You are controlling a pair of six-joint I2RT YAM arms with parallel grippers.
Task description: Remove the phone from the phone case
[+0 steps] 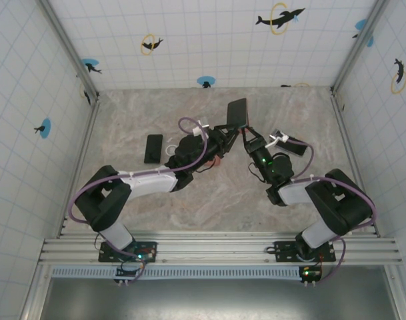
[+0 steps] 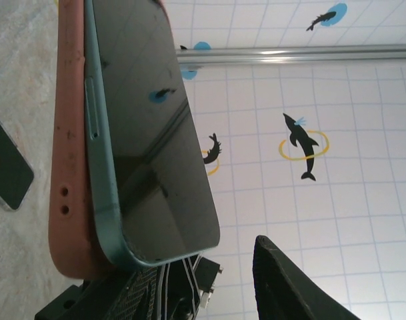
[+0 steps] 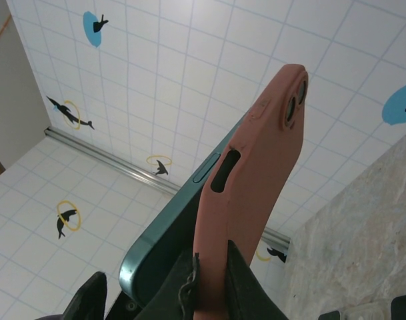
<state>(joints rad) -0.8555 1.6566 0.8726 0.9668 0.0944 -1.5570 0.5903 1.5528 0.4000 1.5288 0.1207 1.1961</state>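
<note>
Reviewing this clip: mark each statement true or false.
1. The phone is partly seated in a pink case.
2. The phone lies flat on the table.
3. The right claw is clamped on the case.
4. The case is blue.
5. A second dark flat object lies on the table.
1. True. The phone sits partly in the pink case, with its teal edge peeling away from it.
2. False. It is held up off the table between the two arms.
3. True. The right claw is shut on the case's lower end.
4. False. The case is pink; the teal edge belongs to the phone.
5. True. A dark flat object lies on the table beside the left arm.
</note>
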